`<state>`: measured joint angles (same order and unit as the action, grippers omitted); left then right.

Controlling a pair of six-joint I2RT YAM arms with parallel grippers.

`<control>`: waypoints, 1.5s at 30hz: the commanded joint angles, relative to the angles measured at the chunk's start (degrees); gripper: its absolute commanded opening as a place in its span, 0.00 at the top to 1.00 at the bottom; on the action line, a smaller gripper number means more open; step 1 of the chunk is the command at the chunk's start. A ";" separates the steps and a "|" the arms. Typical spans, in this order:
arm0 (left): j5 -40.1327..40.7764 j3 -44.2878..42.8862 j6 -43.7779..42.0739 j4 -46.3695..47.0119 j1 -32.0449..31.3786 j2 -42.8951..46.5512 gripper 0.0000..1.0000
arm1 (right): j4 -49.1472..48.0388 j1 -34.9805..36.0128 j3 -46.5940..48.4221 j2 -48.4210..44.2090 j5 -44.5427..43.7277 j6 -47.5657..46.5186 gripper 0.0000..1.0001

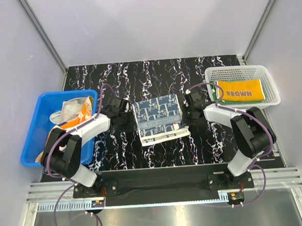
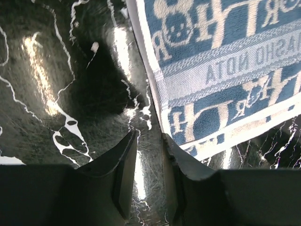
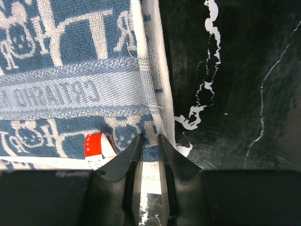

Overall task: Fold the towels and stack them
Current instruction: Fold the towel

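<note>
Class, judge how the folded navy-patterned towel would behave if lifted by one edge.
The towel is probably floppy: its layers lie uneven, so it would likely droop and unfold. Its woven surface looks grippy, so probably not slippery.

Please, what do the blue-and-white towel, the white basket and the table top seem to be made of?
The towel looks like woven terry cotton, matte: loops and threads show in its pattern. The basket seems moulded plastic, slightly glossy, with a regular mesh of holes. The table top is black with white veins and shines; stone or printed laminate, I cannot tell.
</note>
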<state>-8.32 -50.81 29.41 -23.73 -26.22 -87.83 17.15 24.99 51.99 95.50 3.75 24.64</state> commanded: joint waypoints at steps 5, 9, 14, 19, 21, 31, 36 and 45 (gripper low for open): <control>3.92 3.26 2.85 6.94 0.20 4.77 0.64 | -7.29 2.69 -5.32 -3.30 3.28 10.77 0.77; 2.17 4.05 2.58 7.99 0.20 3.90 0.64 | -6.78 4.01 -5.32 -4.88 1.79 12.71 0.77; 1.37 4.66 2.49 9.05 0.20 1.88 0.72 | -0.20 4.01 -1.81 -6.12 -1.98 8.94 0.76; 2.96 4.93 2.93 9.05 0.20 0.47 0.74 | 1.40 4.01 0.04 -4.45 -3.40 6.47 0.76; 2.26 5.19 3.20 9.40 0.20 -0.50 0.75 | 1.05 4.01 -0.13 -3.57 -4.72 6.56 0.76; 5.07 6.51 3.20 8.43 0.03 -0.32 0.75 | -3.17 3.92 -2.59 -0.67 -2.34 6.74 0.77; 3.84 6.86 3.37 9.31 -0.15 -0.32 0.77 | -3.08 3.92 -2.33 -0.93 -2.17 6.56 0.82; 3.39 5.55 3.02 7.56 -0.32 -0.24 1.00 | -1.15 4.01 -1.10 -2.69 -2.34 6.56 0.92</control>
<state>-5.69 -44.53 32.88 -16.21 -26.24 -88.92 15.33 28.71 49.84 94.37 2.17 31.75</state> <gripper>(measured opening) 0.011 0.091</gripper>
